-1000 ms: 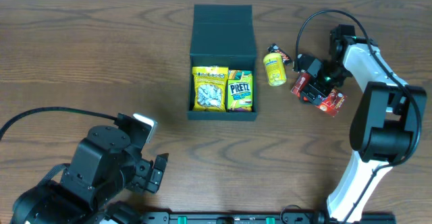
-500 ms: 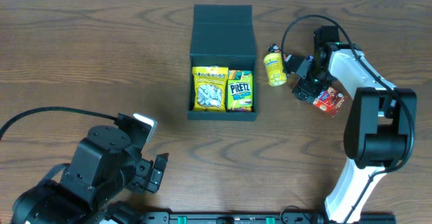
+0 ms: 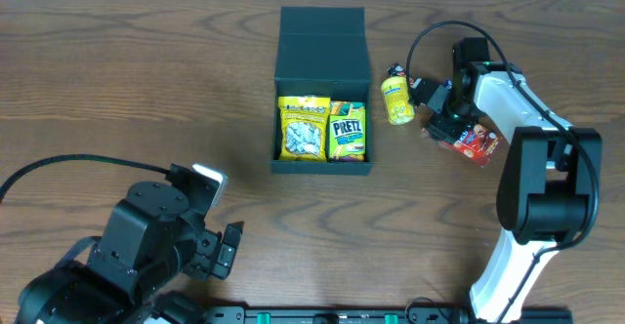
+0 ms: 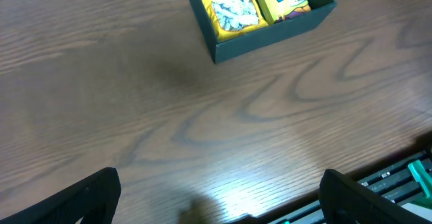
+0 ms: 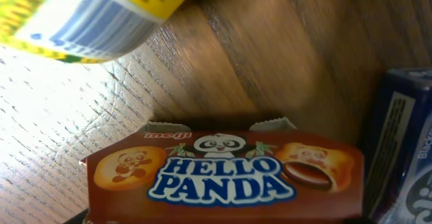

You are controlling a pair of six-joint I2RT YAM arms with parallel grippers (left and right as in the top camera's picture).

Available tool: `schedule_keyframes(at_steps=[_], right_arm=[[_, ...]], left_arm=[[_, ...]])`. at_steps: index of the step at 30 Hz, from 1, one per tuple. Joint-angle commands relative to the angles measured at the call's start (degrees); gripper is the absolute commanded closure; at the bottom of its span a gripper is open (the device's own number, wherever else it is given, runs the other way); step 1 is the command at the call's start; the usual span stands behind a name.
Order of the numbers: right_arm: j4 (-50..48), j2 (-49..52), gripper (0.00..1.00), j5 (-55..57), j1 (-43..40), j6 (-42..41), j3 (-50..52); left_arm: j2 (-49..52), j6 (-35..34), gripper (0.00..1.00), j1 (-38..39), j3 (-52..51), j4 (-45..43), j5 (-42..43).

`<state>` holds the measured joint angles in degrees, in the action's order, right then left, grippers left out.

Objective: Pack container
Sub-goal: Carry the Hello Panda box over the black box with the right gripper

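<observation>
The container (image 3: 322,41), a dark teal box with its flap lid open at the back, holds a yellow snack bag (image 3: 304,127) and a Pretz packet (image 3: 348,131). Its front wall shows in the left wrist view (image 4: 270,38). My right gripper (image 3: 444,121) is right of the box, shut on a red Hello Panda box (image 3: 477,141) that fills the bottom of the right wrist view (image 5: 223,177) and hides the fingers. My left gripper (image 3: 229,246) is open and empty near the front left, its fingers spread over bare wood (image 4: 219,207).
A loose yellow packet (image 3: 396,101) lies between the container and my right gripper and shows at the top left of the right wrist view (image 5: 88,15). A small dark packet (image 3: 398,71) lies behind it. A blue packet (image 5: 405,150) is beside the Hello Panda box.
My right gripper has moved left and slightly back towards the yellow packet, and the Hello Panda box has stayed where it was. The left arm has not moved.
</observation>
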<state>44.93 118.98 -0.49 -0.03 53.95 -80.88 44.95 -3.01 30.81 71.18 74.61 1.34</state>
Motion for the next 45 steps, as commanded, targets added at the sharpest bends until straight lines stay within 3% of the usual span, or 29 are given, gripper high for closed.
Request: schedule_keyframes(at_steps=[1,13,16,26,32,45], right_arm=[[-0.79,3.30,0.49,2.01,0.48,-0.22,2.23],[6.23,1.27,0.53,2.29,0.83,-5.73,-8.37],[8.37,-0.44,0.59,2.21,1.64,-8.20,-13.05],[8.85,-4.74,0.57,-2.78,5.33,-18.18,-21.49],[8.07,-5.05,0.51,-5.55,11.93,-30.56,-23.41],[8.04,-5.05,0.55,-1.66,27.63,-60.67,-23.39]], left_arm=[[-0.02,-0.44,0.05,-0.09,0.24,0.17,0.17],[-0.02,-0.42,0.05,-0.09,0.24,0.17,0.17],[-0.02,-0.42,0.05,-0.09,0.24,0.17,0.17],[-0.02,-0.42,0.05,-0.09,0.24,0.17,0.17],[-0.02,-0.42,0.05,-0.09,0.24,0.17,0.17],[-0.02,-0.44,0.05,-0.09,0.24,0.17,0.17]])
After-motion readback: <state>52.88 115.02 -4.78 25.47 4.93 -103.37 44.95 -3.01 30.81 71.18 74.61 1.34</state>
